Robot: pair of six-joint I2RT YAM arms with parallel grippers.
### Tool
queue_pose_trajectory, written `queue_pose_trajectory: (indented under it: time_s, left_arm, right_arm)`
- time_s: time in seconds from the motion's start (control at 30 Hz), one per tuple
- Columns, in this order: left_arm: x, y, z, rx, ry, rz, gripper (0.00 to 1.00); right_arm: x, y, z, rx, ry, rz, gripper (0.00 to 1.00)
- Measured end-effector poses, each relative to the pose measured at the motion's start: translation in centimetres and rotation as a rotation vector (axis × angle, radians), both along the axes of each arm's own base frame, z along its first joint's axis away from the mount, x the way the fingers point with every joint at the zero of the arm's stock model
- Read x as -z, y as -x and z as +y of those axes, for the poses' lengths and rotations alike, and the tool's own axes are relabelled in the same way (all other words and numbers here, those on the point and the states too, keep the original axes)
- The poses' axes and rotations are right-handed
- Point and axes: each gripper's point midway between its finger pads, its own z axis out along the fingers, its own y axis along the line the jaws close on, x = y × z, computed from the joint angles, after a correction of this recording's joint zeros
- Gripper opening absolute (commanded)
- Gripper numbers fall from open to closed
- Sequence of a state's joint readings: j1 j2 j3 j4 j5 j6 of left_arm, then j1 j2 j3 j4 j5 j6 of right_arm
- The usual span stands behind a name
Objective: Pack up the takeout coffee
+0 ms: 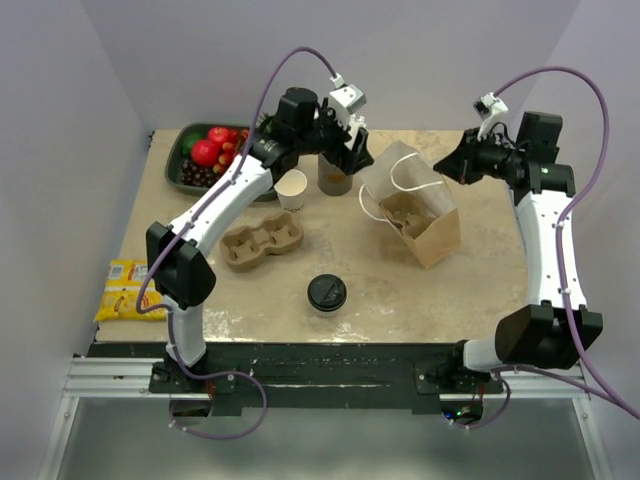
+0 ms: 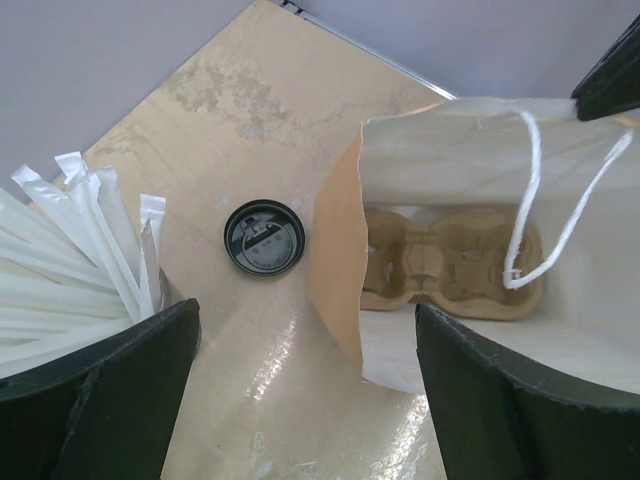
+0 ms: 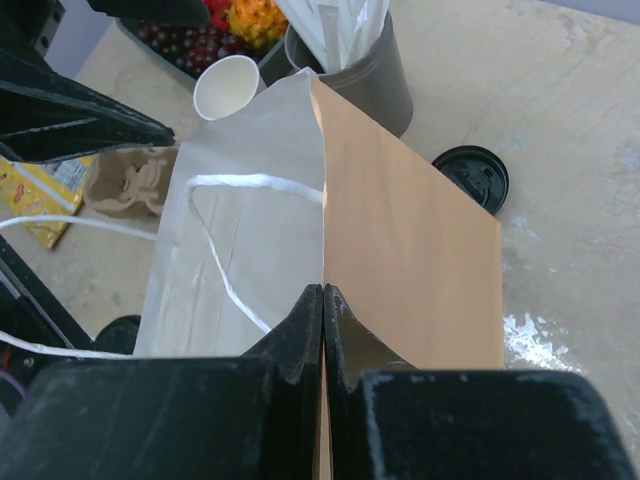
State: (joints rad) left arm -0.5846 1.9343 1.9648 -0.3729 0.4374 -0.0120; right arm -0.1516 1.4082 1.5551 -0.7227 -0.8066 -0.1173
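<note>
Top external view showed the takeout coffee (image 1: 326,293) standing alone at lower centre of the table (image 1: 480,290), black lid on, well apart from both grippers. The left gripper (image 1: 352,150) hung at upper centre, over the gap between the grey cup of straws (image 1: 333,176) and the brown paper bag (image 1: 425,225). In the left wrist view its fingers (image 2: 110,390) were spread wide with nothing between them. A loose black lid sat middle-left of that frame, beyond the fingers and just beside the bag's open mouth. The right gripper (image 1: 452,162), at upper right, was pinched closed on the bag's rim. The right wrist view showed its fingers (image 3: 300,340) pressed together on the paper edge, with the loose lid at the frame's right, past the bag. A pulp carrier (image 2: 450,262) lay inside the bag; a second pulp carrier (image 1: 262,240) sat on the table left of centre.
</note>
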Motion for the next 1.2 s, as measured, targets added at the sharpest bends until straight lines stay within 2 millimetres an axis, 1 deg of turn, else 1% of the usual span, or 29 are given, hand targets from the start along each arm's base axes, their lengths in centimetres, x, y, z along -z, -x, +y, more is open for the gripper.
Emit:
queue_pose_trajectory:
  time_s: [0.13, 0.17, 0.2, 0.27, 0.33, 0.4, 0.43, 0.47, 0.53, 0.57, 0.63, 0.7, 0.8, 0.83, 0.93, 1.07, 1.13, 1.2]
  left_arm:
    - [-1.3, 0.0, 0.0, -0.014, 0.029, 0.007, 0.94]
    - [-1.3, 0.1, 0.0, -0.015, 0.035, 0.019, 0.93]
    - [-1.1, 0.2, -0.1, -0.014, 0.038, 0.034, 0.94]
    - [-0.5, 0.5, -0.2, -0.013, 0.045, 0.071, 0.93]
    - [0.1, 0.7, -0.4, -0.006, 0.050, 0.101, 0.93]
    - [0.6, 0.7, -0.7, 0.001, 0.057, 0.124, 0.92]
    - [0.9, 0.7, -0.9, 0.003, 0.059, 0.137, 0.92]
    - [1.2, 0.7, -1.1, 0.008, 0.062, 0.153, 0.92]
    - [1.8, 0.8, -1.3, 0.016, 0.066, 0.179, 0.92]
    - [1.8, 0.9, -1.4, 0.020, 0.067, 0.184, 0.92]
    - [1.7, 1.2, -1.4, 0.033, 0.070, 0.186, 0.92]
    - [1.9, 1.7, -1.1, 0.045, 0.060, 0.180, 0.92]
    - [3.0, 3.8, 0.6, 0.079, -0.006, 0.156, 0.94]
    - [3.6, 5.0, 1.5, 0.093, -0.037, 0.147, 0.96]
    - [4.9, 9.4, 4.8, 0.172, -0.141, 0.105, 1.00]
    - [5.9, 14.9, 8.9, 0.322, -0.288, -0.014, 1.00]
    - [6.8, 16.9, 10.3, 0.410, -0.350, -0.051, 1.00]
    - [8.1, 18.6, 11.1, 0.511, -0.396, -0.059, 1.00]
  right_arm:
    - [1.0, -0.4, -0.1, 0.024, -0.030, 0.040, 0.00]
    - [1.5, -0.5, -0.2, 0.038, -0.038, 0.057, 0.03]
    - [2.1, -0.6, -0.4, 0.051, -0.048, 0.078, 0.10]
    - [3.2, -1.0, -1.0, 0.090, -0.057, 0.109, 0.13]
    - [4.1, -1.5, -1.6, 0.121, -0.059, 0.128, 0.24]
    - [4.4, -2.2, -2.1, 0.140, -0.061, 0.131, 0.35]
    - [4.4, -2.6, -2.2, 0.150, -0.061, 0.132, 0.50]
    - [4.3, -3.0, -2.5, 0.160, -0.057, 0.131, 0.56]
    - [3.9, -3.7, -2.8, 0.177, -0.045, 0.118, 0.61]
    - [3.4, -3.9, -3.1, 0.183, -0.031, 0.103, 0.62]
    - [2.4, -3.9, -3.4, 0.184, -0.003, 0.075, 0.64]
    - [0.9, -4.0, -3.7, 0.179, 0.034, 0.029, 0.65]
    - [-0.6, -3.7, -4.1, 0.179, 0.084, -0.024, 0.65]
    - [-0.8, -3.4, -4.2, 0.181, 0.097, -0.033, 0.65]
    - [-1.1, -2.7, -4.7, 0.205, 0.132, -0.040, 0.65]
    - [-1.5, -2.3, -5.0, 0.221, 0.153, -0.056, 0.66]
    - [-1.5, -2.3, -5.1, 0.223, 0.155, -0.057, 0.70]
    - [-1.5, -2.3, -5.0, 0.223, 0.153, -0.055, 0.73]
